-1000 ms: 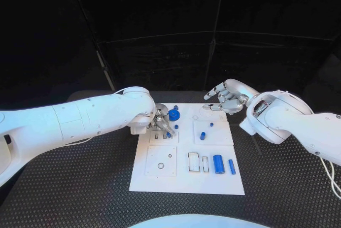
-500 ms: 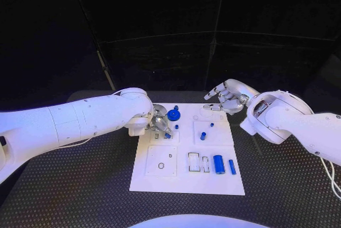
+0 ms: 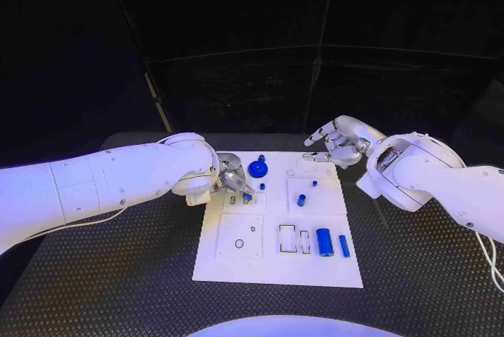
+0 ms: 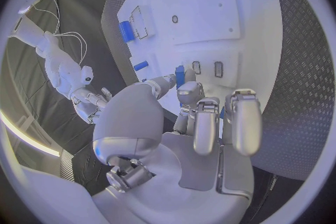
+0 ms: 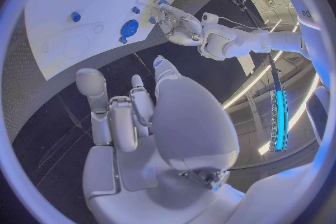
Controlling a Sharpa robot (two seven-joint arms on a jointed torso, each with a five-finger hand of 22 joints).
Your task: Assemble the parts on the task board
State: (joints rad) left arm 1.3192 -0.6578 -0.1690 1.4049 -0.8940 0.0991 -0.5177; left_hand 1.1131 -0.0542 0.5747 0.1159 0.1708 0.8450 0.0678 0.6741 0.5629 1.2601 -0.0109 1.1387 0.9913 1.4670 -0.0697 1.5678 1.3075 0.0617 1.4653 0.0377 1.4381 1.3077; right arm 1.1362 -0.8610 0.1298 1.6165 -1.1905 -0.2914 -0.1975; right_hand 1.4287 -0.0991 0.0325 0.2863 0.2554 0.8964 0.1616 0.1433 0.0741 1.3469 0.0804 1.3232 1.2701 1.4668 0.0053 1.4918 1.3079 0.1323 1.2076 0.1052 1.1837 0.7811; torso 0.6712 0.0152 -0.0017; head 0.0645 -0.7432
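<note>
The left hand [image 3: 233, 183] is hovering over the far-left part of the task board [image 3: 275, 268], its fingers [image 4: 238, 123] curling downward; a small blue part [image 4: 180, 75] is showing at its fingertips, but I cannot tell whether it is pinched. The white board is lying mid-table on the black table [image 3: 137, 279]. A round blue part [image 3: 257, 169] is sitting near the far edge, just beside that hand; a short blue peg [image 3: 301, 200] is standing mid-board; a blue cylinder [image 3: 325, 242] and a slim blue bar [image 3: 344, 245] are lying side by side toward the near right. The right hand [image 3: 334, 144] is hanging over the far-right corner, fingers loosely spread and gripping nothing.
</note>
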